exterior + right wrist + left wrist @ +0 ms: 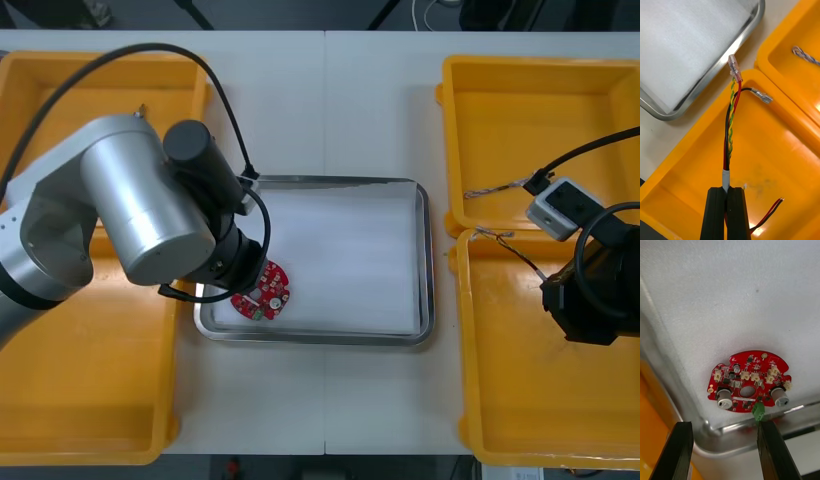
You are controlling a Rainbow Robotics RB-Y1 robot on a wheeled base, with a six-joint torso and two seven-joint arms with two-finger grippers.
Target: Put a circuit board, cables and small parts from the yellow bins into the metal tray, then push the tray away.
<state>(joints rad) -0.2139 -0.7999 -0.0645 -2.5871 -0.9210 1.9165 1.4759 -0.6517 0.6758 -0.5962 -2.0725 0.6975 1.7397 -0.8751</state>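
Observation:
A round red circuit board [263,292] lies flat in the near left corner of the metal tray [424,260], white inside. My left gripper [724,450] stands open just off that corner of the tray, the circuit board [749,381] a little beyond its fingertips and apart from them. My right gripper [725,213] is shut on a red and yellow cable [731,127], held over the near right yellow bin [763,161]. The cable's clear connector end [734,68] reaches toward the tray's rim [720,65]. In the front view the right gripper's body [590,295] hangs over the near right bin.
Two yellow bins [80,380] stand at the left under my left arm, two [540,130] at the right. A twisted blue and white cable [805,55] lies in the far right bin. A loose red and black wire end [769,213] hangs above the near right bin's floor.

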